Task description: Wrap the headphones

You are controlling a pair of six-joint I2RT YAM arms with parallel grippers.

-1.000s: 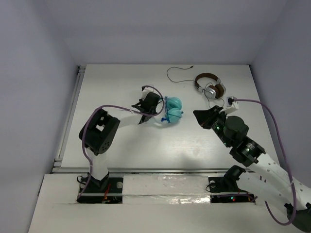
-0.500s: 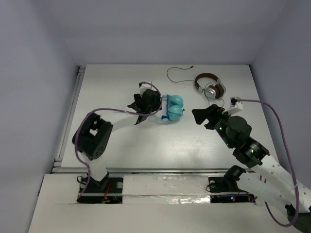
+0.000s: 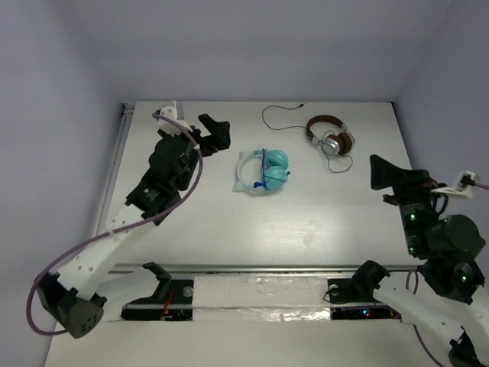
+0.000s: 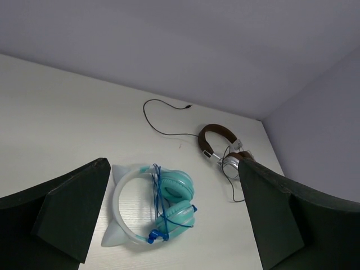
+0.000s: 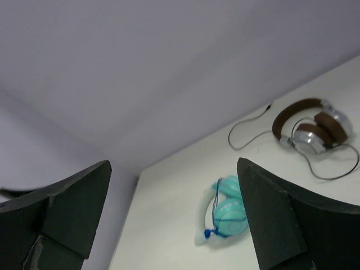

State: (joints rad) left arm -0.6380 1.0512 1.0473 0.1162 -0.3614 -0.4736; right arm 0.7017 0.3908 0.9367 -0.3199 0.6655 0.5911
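The teal headphones [image 3: 267, 170] lie flat on the white table [image 3: 306, 222], with the pale headband to the left and the two earcups side by side. Their thin blue cable is wound across the cups and band. Nothing touches them. My left gripper [image 3: 215, 134] hangs open up and to their left, well apart. My right gripper [image 3: 387, 173] stands open far to their right. The left wrist view looks down on the headphones [image 4: 163, 205] between the wide-apart fingers of the left gripper [image 4: 173, 164]. In the right wrist view the headphones [image 5: 228, 216] lie far off, past the open right gripper [image 5: 174, 164].
Brown-and-silver headphones [image 3: 330, 136] with a loose black cable [image 3: 279, 118] lie at the back right, also seen in the left wrist view [image 4: 222, 149] and the right wrist view [image 5: 312, 126]. Grey walls close in the table on three sides.
Both grippers have opened and pulled away from the teal headphones. The left arm swung up and to the left, and the right arm drew back to the right.
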